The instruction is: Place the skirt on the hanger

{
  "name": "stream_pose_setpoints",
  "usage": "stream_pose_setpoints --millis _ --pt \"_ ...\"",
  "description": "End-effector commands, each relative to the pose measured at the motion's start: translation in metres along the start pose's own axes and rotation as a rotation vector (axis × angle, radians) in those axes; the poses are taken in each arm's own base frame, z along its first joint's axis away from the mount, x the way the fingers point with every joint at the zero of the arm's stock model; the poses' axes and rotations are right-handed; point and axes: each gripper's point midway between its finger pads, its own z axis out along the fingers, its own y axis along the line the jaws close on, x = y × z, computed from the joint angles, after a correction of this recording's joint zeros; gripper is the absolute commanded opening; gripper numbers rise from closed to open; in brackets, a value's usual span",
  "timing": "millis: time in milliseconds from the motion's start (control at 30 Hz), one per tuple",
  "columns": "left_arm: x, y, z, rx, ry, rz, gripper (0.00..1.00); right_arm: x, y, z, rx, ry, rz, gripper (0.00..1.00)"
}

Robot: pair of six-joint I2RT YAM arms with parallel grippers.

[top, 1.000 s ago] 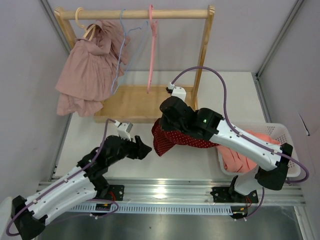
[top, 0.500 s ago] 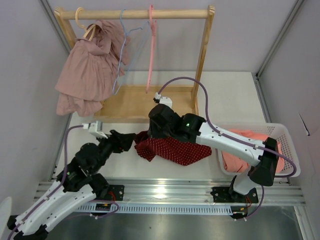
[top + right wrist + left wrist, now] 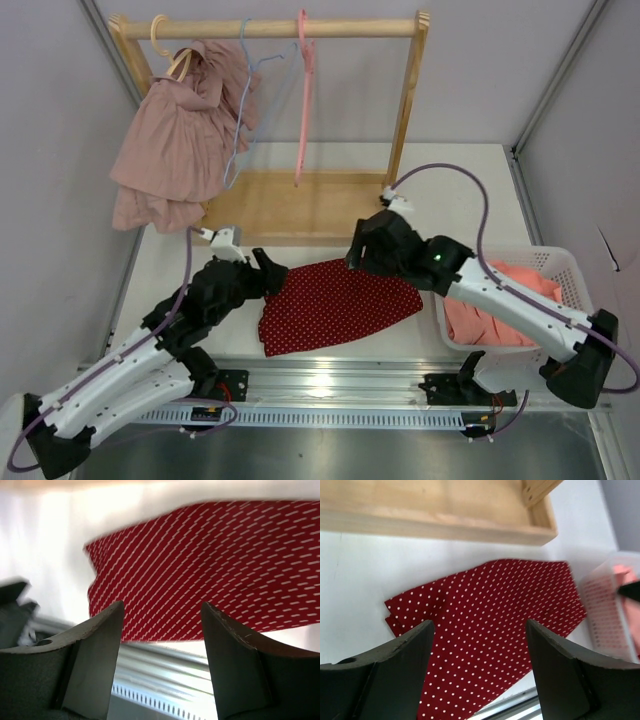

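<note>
The red skirt with white dots (image 3: 335, 305) lies spread flat on the white table, in front of the rack. An empty pink hanger (image 3: 303, 90) and an empty light blue hanger (image 3: 243, 100) hang on the rack's top bar. My left gripper (image 3: 272, 272) hovers at the skirt's upper left corner. It is open, with the skirt (image 3: 490, 610) showing between its fingers (image 3: 400, 670). My right gripper (image 3: 360, 255) is over the skirt's upper right edge. It is open and holds nothing, and the skirt (image 3: 225, 555) lies below it.
The wooden rack (image 3: 408, 110) stands on a wooden base (image 3: 290, 205) behind the skirt. A pink dress (image 3: 175, 140) hangs on a wooden hanger at its left end. A white basket (image 3: 562, 262) with a coral garment (image 3: 480, 320) sits at the right. A metal rail (image 3: 330, 380) runs along the near edge.
My right gripper opened and let go of the skirt, which dropped and spread flat on the table. The right arm drew back to the right. The left gripper rose a little, staying near the skirt's left corner.
</note>
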Motion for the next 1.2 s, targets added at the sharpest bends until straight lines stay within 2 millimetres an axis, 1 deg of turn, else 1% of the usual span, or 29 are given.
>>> stream_pose_setpoints --millis 0,33,67,100,133,167,200,233,267,300,400,467,500,567,600,633,667,767,800,833,867,900,1000,1033,1067,1167 --pt "-0.006 -0.022 0.008 0.064 0.014 0.025 0.79 -0.02 -0.045 0.006 0.106 -0.048 0.07 0.68" --pt "-0.004 -0.024 0.011 0.063 0.03 0.035 0.79 -0.022 -0.055 0.009 0.124 -0.049 0.08 0.68" --pt "0.002 -0.024 0.019 0.053 0.061 0.067 0.8 -0.017 -0.064 0.018 0.131 -0.02 0.078 0.67" --pt "0.006 -0.023 0.023 0.038 0.08 0.079 0.8 -0.018 -0.073 0.023 0.145 -0.015 0.087 0.67" --pt "0.008 -0.022 0.026 0.023 0.1 0.091 0.8 -0.025 -0.089 0.03 0.177 -0.021 0.111 0.67" --pt "0.012 -0.022 0.03 0.021 0.122 0.107 0.8 -0.024 -0.098 0.039 0.198 -0.005 0.1 0.67" --pt "0.019 -0.023 0.035 0.018 0.151 0.118 0.8 -0.023 -0.103 0.046 0.198 0.018 0.108 0.67" --pt "0.022 -0.023 0.037 0.021 0.161 0.119 0.8 -0.03 -0.111 0.053 0.206 0.017 0.125 0.67" --pt "0.024 -0.025 0.038 0.026 0.169 0.122 0.81 -0.029 -0.113 0.059 0.208 0.035 0.113 0.67" --pt "0.031 -0.024 0.04 0.032 0.194 0.126 0.8 -0.027 -0.12 0.068 0.231 0.058 0.116 0.67" --pt "0.037 -0.026 0.042 0.049 0.213 0.125 0.8 -0.022 -0.131 0.083 0.289 0.086 0.098 0.67" --pt "0.037 -0.028 0.041 0.058 0.217 0.13 0.8 -0.023 -0.143 0.088 0.334 0.077 0.102 0.68" --pt "0.037 -0.028 0.041 0.063 0.22 0.131 0.8 -0.019 -0.149 0.093 0.354 0.089 0.103 0.68" --pt "0.039 -0.027 0.04 0.063 0.227 0.139 0.81 -0.017 -0.158 0.098 0.374 0.089 0.113 0.69" --pt "0.039 -0.027 0.039 0.064 0.228 0.14 0.8 -0.012 -0.164 0.101 0.385 0.101 0.117 0.69" --pt "0.04 -0.027 0.039 0.066 0.233 0.142 0.81 -0.011 -0.166 0.105 0.384 0.101 0.121 0.69" --pt "0.041 -0.028 0.039 0.071 0.237 0.141 0.8 -0.006 -0.171 0.107 0.393 0.117 0.124 0.7" --pt "0.045 -0.025 0.038 0.067 0.247 0.146 0.8 -0.001 -0.178 0.11 0.415 0.121 0.124 0.72" --pt "0.047 -0.024 0.039 0.066 0.251 0.148 0.8 0.0 -0.182 0.111 0.421 0.124 0.13 0.74" --pt "0.047 -0.023 0.04 0.064 0.251 0.151 0.8 0.002 -0.183 0.113 0.415 0.123 0.133 0.74" --pt "0.05 -0.022 0.04 0.059 0.261 0.152 0.81 0.009 -0.187 0.114 0.424 0.142 0.131 0.75" --pt "0.053 -0.02 0.04 0.057 0.267 0.152 0.81 0.011 -0.189 0.115 0.426 0.148 0.136 0.75" --pt "0.057 -0.015 0.042 0.044 0.266 0.144 0.81 0.018 -0.191 0.118 0.412 0.158 0.139 0.75" --pt "0.056 -0.015 0.043 0.042 0.265 0.142 0.81 0.017 -0.19 0.12 0.405 0.152 0.141 0.73" --pt "0.057 -0.014 0.044 0.038 0.268 0.139 0.81 0.017 -0.189 0.121 0.401 0.153 0.142 0.67" --pt "0.057 -0.011 0.044 0.032 0.274 0.134 0.81 0.013 -0.179 0.123 0.369 0.148 0.137 0.52"
